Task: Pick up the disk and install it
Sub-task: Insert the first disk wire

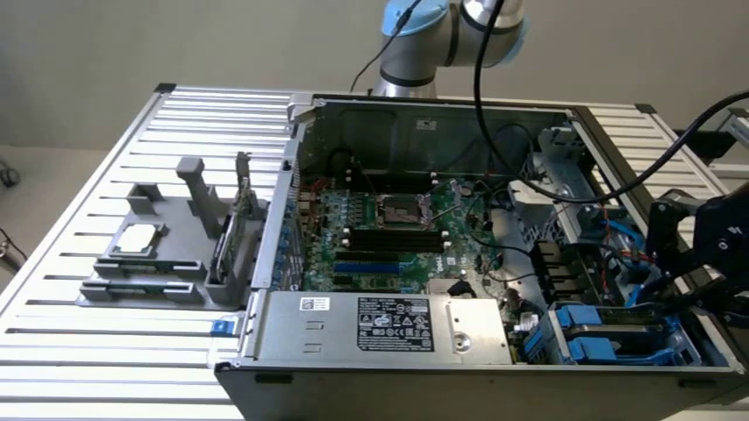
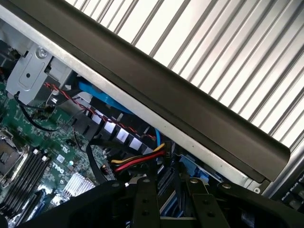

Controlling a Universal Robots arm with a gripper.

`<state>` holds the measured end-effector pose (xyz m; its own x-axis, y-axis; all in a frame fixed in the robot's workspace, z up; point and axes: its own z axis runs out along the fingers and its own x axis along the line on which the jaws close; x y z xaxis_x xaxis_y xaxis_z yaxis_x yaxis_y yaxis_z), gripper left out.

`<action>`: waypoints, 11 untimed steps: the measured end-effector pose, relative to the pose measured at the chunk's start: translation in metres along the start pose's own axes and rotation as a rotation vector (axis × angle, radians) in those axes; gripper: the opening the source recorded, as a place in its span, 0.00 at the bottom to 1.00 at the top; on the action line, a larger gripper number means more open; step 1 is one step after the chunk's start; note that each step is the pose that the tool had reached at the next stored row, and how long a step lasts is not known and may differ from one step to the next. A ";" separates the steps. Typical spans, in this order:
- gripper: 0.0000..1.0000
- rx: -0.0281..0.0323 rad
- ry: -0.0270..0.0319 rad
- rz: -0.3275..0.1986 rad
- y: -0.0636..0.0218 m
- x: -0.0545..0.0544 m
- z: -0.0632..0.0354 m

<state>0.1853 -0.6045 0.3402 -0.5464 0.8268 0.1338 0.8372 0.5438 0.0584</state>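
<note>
The disk (image 1: 609, 326), a grey drive in a blue plastic carrier, lies in the drive bay at the front corner of the open computer case (image 1: 410, 118), on the exterior view's right. My black gripper (image 1: 706, 279) hangs just above and to the right of it, over the case's side wall. In the wrist view, the gripper (image 2: 173, 202) is low over the bay. Blue carrier plastic (image 2: 167, 183) shows directly beneath it, beside a red, yellow and black cable bundle (image 2: 137, 161).
The dark case wall (image 2: 190, 109) runs close beside the gripper. A silver labelled power-supply box (image 1: 387, 324) sits left of the bay, with the motherboard (image 1: 387, 228) behind it. A grey fixture (image 1: 153, 263) holding a small square chip (image 1: 139, 237) stands on the slatted table (image 1: 70, 351). Loose cables (image 1: 527, 175) cross the case.
</note>
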 end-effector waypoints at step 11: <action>0.29 0.0000 -0.0002 0.001 0.0030 0.005 0.0049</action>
<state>0.1852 -0.5984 0.3361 -0.5457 0.8272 0.1336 0.8376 0.5432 0.0583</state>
